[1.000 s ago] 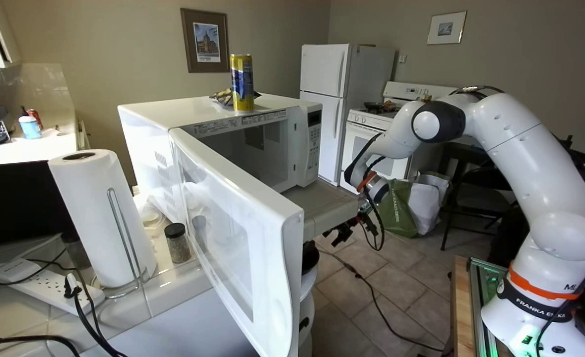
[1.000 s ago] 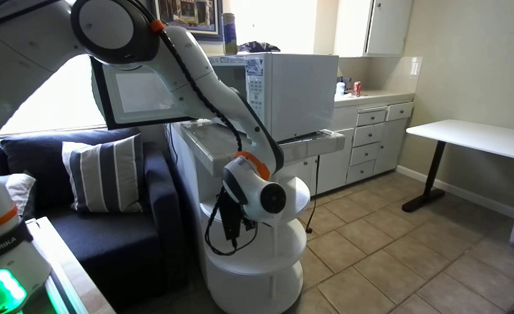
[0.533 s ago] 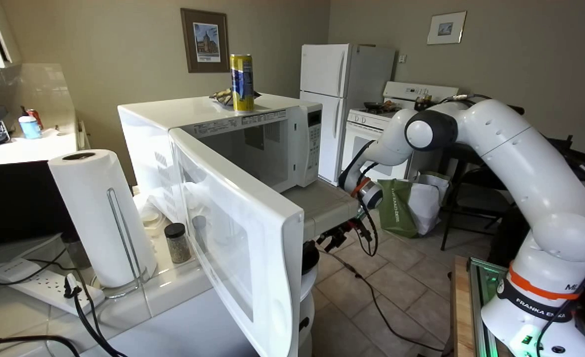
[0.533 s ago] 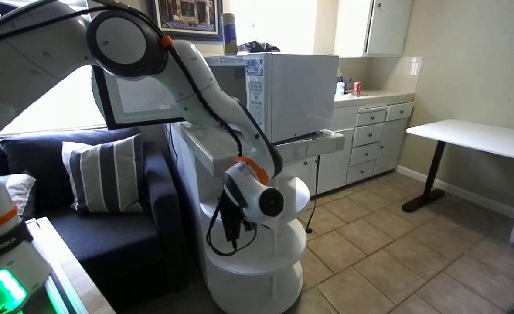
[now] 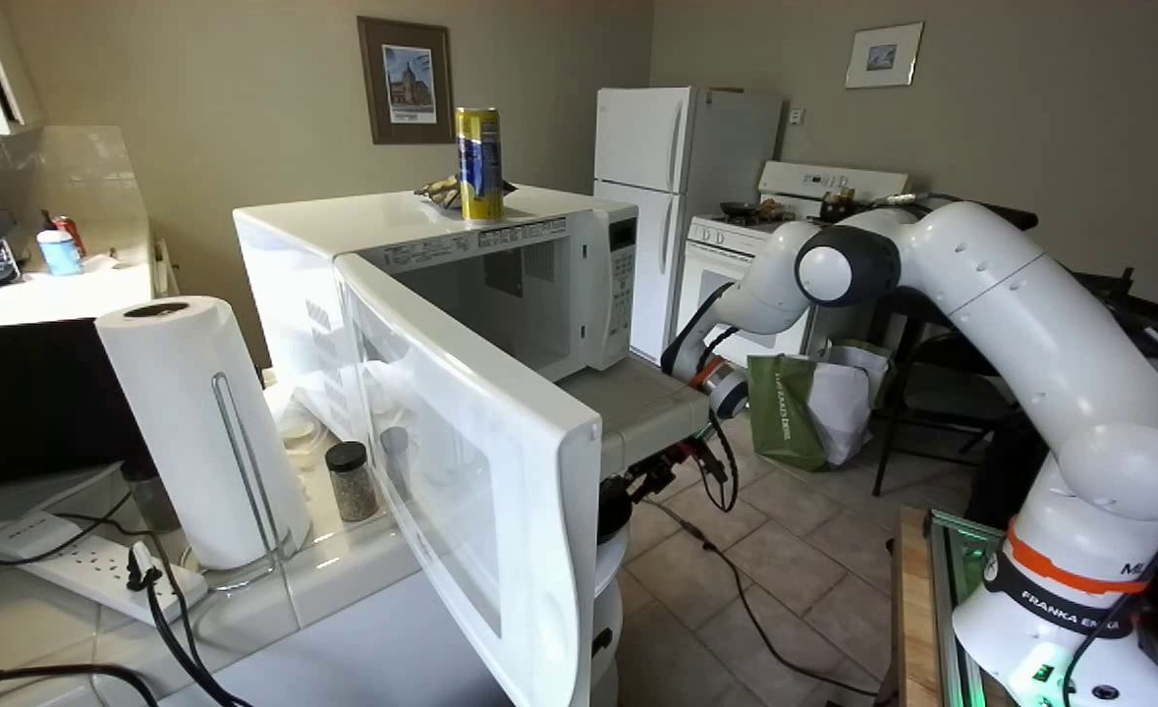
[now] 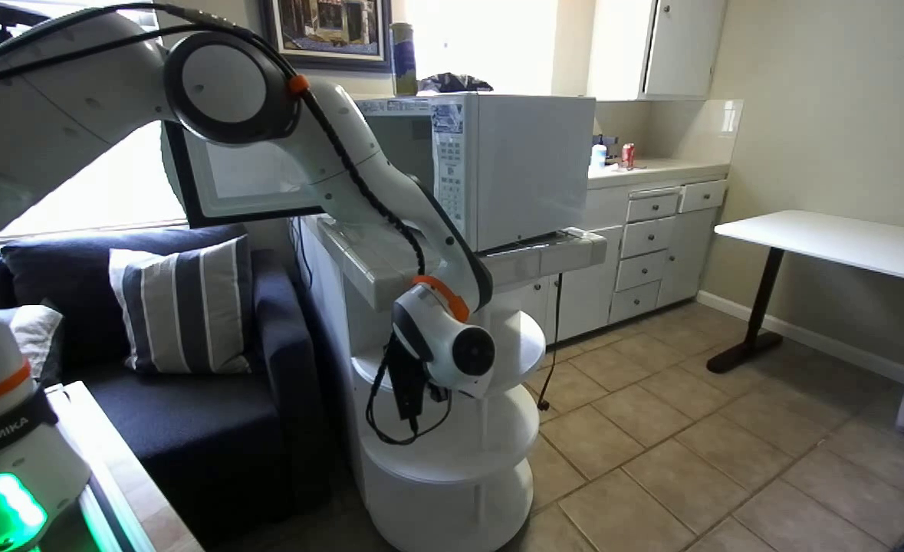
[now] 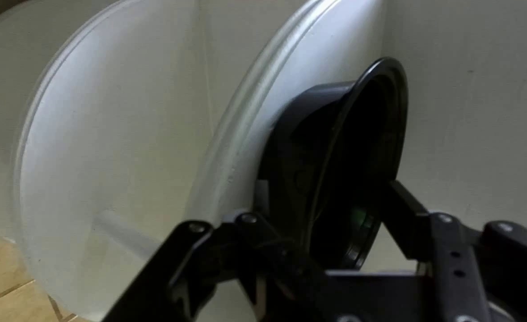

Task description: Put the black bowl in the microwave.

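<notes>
Microwave [image 6: 532, 165], one; bowl [image 7: 330, 152], one; gripper [image 7: 326, 197], one; fridge [image 5: 672, 216], one; stove [image 5: 726, 260], one; sofa [image 6: 183, 445], one; pillows [image 6: 183, 307] [image 6: 30, 333], two; wall pictures [image 5: 409, 83] [image 5: 883, 56] [image 6: 329, 31], three.

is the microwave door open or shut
Open. In both exterior views the door stands swung out from the microwave, baring its dark cavity.

Reads “FRANKA” and a partly covered “EMIKA” on the black base band [image 5: 1050, 605] of the robot arm [image 5: 1040, 295] in an exterior view; reads a whole “EMIKA” after a clipped leading word on that band [image 6: 7, 435] in an exterior view. Bears blurred, unreadable letters on the green bag [image 5: 785, 417]. Shows print too small to read on the label strip [image 5: 475, 244] and keypad [image 5: 621, 295] of the microwave [image 5: 461, 403], and on the can [image 5: 480, 165].
</notes>
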Available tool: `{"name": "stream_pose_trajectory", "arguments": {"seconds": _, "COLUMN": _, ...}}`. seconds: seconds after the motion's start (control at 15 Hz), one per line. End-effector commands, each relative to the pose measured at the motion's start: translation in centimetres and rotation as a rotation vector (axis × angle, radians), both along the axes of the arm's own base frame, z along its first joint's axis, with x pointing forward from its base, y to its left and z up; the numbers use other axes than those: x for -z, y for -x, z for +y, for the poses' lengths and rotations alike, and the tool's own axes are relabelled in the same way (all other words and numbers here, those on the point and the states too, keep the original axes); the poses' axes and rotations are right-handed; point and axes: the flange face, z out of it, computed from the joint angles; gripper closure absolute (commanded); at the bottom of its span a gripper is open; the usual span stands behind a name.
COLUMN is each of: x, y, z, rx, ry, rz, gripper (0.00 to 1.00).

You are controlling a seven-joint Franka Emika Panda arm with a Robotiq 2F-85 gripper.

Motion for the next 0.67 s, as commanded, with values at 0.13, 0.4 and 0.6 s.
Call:
{"name": "stream_pose_trajectory", "arguments": {"seconds": 0.13, "x": 1.4, "y": -0.9, "z": 0.3, "rx": 0.056, "ry": 0.073, "rz": -0.013, "gripper": 0.45}}
{"name": "stream_pose_trajectory", "arguments": {"seconds": 0.4, "x": 2.0, "y": -1.2, "z": 1.1, "rx": 0.055, "ry": 0.09, "rz": -0.011, "gripper": 0.53}}
{"name": "stream_pose_trajectory", "arguments": {"seconds": 0.6, "x": 2.3, "y": -1.2, "z": 1.7, "rx": 0.048, "ry": 0.106, "rz": -0.01, "gripper": 0.71}}
